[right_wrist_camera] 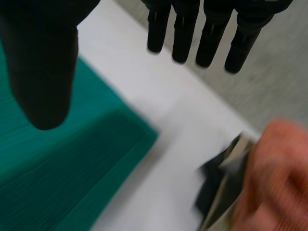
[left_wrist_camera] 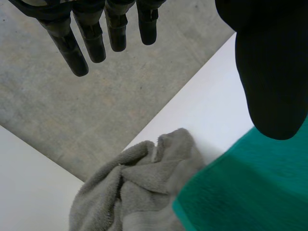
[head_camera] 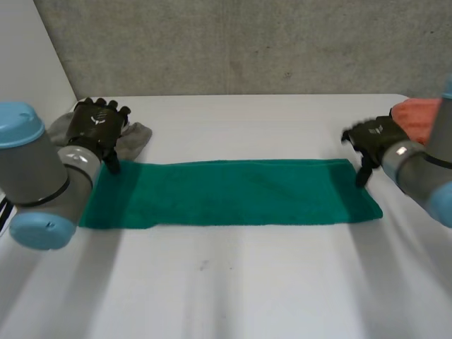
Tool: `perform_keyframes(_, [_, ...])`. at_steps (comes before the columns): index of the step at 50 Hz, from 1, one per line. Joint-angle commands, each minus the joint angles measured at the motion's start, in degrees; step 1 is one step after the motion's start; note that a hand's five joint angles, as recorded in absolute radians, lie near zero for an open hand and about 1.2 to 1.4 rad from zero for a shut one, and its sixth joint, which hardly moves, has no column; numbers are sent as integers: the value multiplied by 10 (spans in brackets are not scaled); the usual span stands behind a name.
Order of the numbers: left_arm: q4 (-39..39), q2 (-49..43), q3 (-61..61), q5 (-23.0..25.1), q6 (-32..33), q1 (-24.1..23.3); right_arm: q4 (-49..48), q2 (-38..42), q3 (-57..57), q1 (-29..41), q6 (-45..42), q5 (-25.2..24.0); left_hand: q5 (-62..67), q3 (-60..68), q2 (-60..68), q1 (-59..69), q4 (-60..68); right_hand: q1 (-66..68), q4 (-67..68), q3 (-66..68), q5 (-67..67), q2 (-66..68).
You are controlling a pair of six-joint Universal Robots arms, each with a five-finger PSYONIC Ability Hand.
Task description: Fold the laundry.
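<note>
The green towel (head_camera: 233, 192) lies flat on the white table (head_camera: 233, 289) as a long, narrow strip running across the middle of the head view, from centre left to centre right. The left hand (head_camera: 95, 127) is in the upper left of the head view, over the strip's far left corner. In the left wrist view its fingers (left_wrist_camera: 72, 48) are straight and set side by side, with the thumb (left_wrist_camera: 272, 72) held well apart from them; nothing lies between them. The thumb tip is above the towel's edge; contact cannot be confirmed. A crumpled grey cloth (head_camera: 135, 138) lies just beside that corner, under the left hand's fingers. The right hand (head_camera: 376, 138) is at the centre right of the head view, at the strip's far right corner. In the right wrist view its fingers (right_wrist_camera: 211, 43) are straight and the thumb (right_wrist_camera: 43, 62) stands apart from them, over the green fabric; the hand holds nothing. An orange cloth (head_camera: 417, 116) lies at the right edge of the head view, behind the right hand and apart from the towel
</note>
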Motion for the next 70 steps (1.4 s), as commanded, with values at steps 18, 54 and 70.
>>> perform_keyframes(18, [35,25,-88,35,-5,-3,-173,42,161,-49,-7,-20,-27,-24,-20,-7,-17,551,556,555,551,552])
perform_keyframes(54, [35,120,-142,35,-19,-11,-411,62,136,308,-303,-190,-27,-24,-20,-7,-17,551,556,555,551,552])
perform_keyframes(70, [74,108,-123,35,-19,-64,-388,-35,209,272,-181,-99,-27,-24,-20,-7,-17,-149,-144,-145,-149,-148])
